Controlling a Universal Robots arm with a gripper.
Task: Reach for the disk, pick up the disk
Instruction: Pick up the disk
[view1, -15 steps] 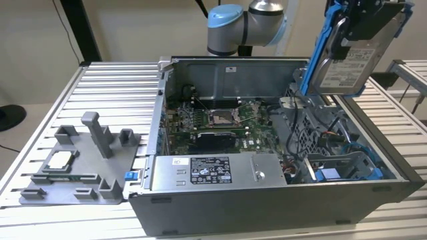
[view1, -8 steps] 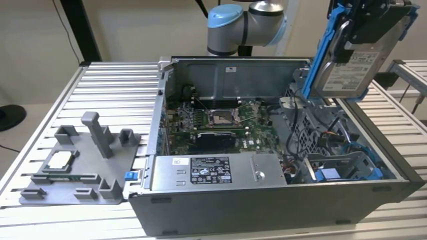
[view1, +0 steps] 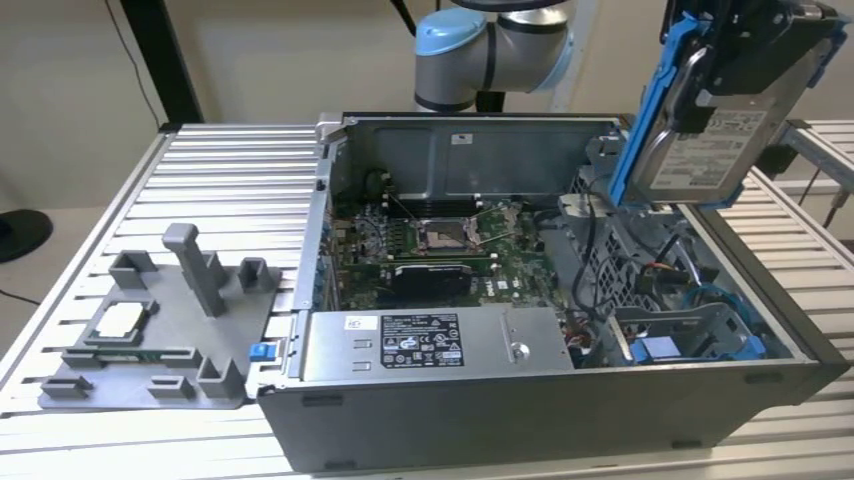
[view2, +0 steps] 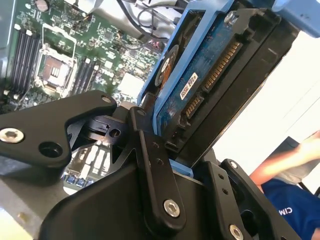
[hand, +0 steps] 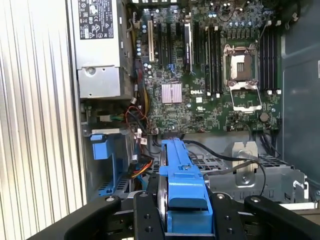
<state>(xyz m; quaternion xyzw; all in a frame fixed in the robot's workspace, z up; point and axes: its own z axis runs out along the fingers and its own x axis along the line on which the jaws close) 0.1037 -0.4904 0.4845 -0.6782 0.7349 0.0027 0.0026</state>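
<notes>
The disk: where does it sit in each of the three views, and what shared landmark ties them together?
Exterior view: the disk hangs upright at upper right, held in the claw above the open computer case.
Second wrist view: the disk runs diagonally, upper centre.
First wrist view: the disk's blue rail stands edge-on at bottom centre.
Shared landmark: the CPU socket.

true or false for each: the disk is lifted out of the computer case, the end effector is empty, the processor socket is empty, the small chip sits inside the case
1. The disk is held up above the open computer case. True.
2. The end effector is empty. False: it is shut on the disk.
3. The processor socket on the board is empty. True.
4. The small chip sits inside the case. False: it rests on the grey holder outside the case, on the exterior view's left.
</notes>
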